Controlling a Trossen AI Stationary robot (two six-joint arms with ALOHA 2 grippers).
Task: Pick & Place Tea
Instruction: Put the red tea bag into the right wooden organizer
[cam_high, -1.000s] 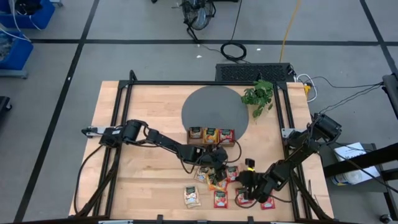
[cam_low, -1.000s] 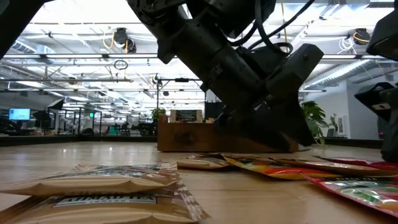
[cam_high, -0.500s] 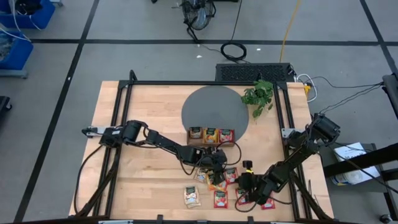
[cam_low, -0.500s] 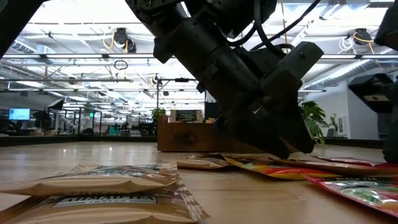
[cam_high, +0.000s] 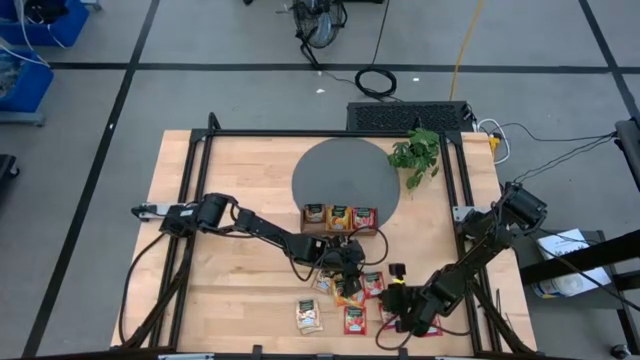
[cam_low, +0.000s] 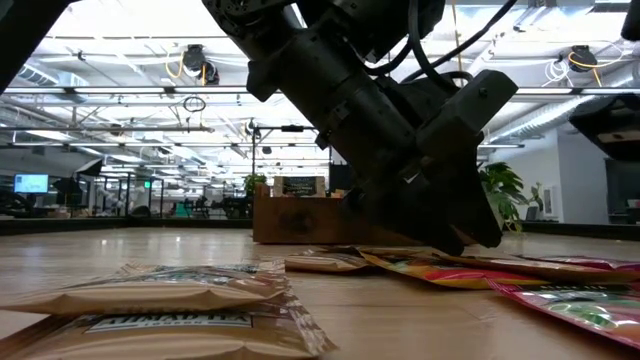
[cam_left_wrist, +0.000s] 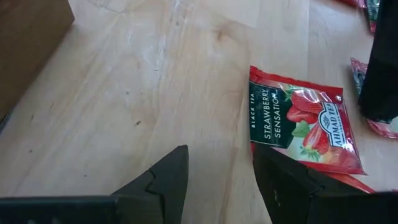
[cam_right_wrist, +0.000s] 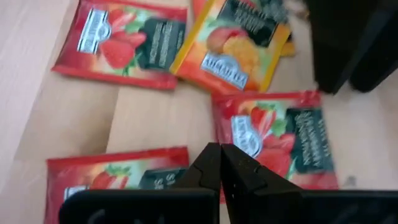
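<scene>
Though the wooden tray (cam_high: 340, 218) already shows one sachet in each of its three slots, most of the tea is still loose on the bench (cam_high: 230, 170): a beige pair (cam_high: 309, 316), orange ones (cam_high: 349, 295) and several red ones (cam_high: 373, 282) near the front edge. Left end effector (cam_left_wrist: 214, 171) hangs spread, empty, just beside a strawberry sachet (cam_left_wrist: 301, 127). Right end effector (cam_right_wrist: 221, 163) is pressed together over more red sachets, holding nothing; I judge the sorting under halfway.
</scene>
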